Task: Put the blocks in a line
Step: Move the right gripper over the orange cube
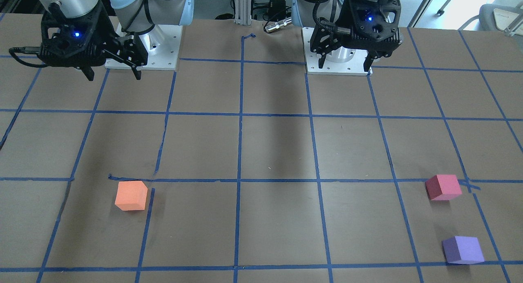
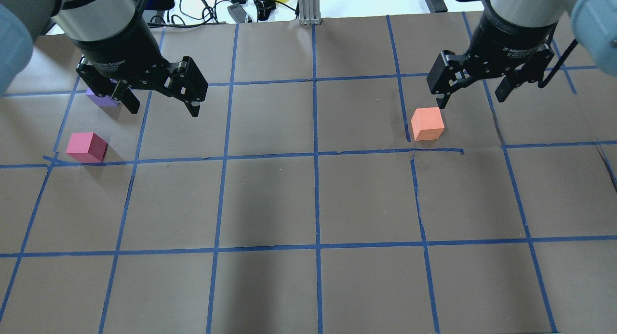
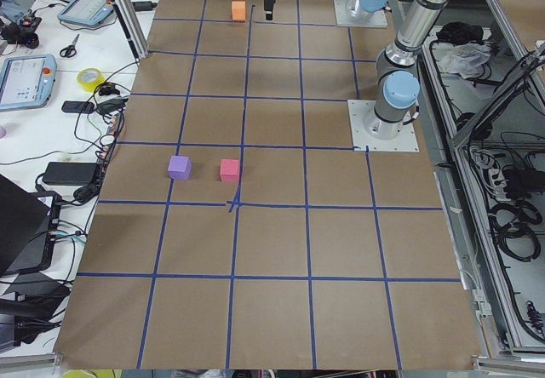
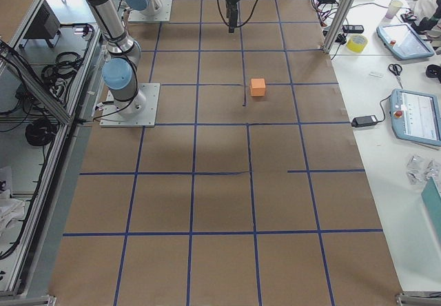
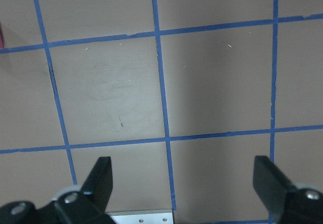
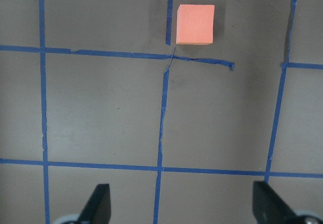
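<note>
Both robot arms loom closest to the overhead camera: the left arm (image 2: 96,25) in the upper left of the frame, the right arm (image 2: 523,16) in the upper right. Beneath them spreads the brown counter (image 2: 313,204), ruled into squares with blue tape.

The left jaws hang above the counter at upper left, spread wide and empty. The right jaws, at upper right, are likewise spread and hold nothing.

Three small cubes sit on the counter, not in a line. The orange block (image 2: 427,124) lies alone, right of centre in the upper half, just under the right jaws in the frame. The reddish-pink block (image 2: 87,147) sits near the left edge beside a tape crossing. The purple block (image 2: 100,98) is just above it, partly hidden behind the left jaws. The orange block is well apart from the other two.

The cubes look like matte foam, so they are probably very light, slightly squashy and not slippery. A sensible hold is across two opposite flat side faces, centred, with the jaws turned square to those faces and closed gently.
</note>
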